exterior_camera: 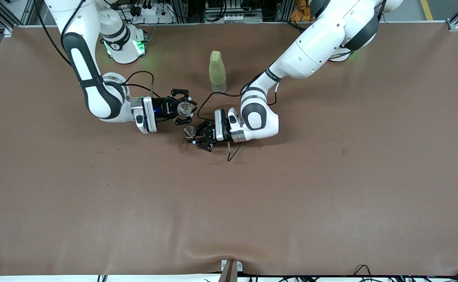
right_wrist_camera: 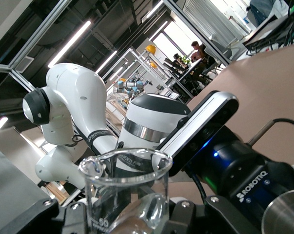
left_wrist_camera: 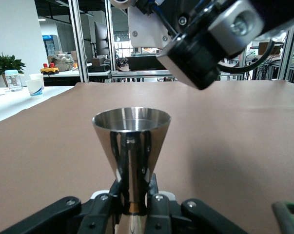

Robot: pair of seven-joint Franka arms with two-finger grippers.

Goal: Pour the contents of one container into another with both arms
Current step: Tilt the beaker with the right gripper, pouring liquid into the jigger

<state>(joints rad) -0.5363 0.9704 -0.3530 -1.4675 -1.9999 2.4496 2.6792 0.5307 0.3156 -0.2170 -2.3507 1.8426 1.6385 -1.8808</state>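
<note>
Left tool (exterior_camera: 194, 138) grips the steel jigger (left_wrist_camera: 131, 146); right tool (exterior_camera: 185, 106) clamps a glass beaker (right_wrist_camera: 125, 195), its base cut off; bench (exterior_camera: 229, 203) lies open toward the front edge.

Both arms are showing glossy white shells with black joint bands. The left gripper (exterior_camera: 194, 138) and right gripper (exterior_camera: 185, 108) are black, with silver wrist rings. Thin black cables are looping along both wrists. Green lights are glowing at the bases.
</note>
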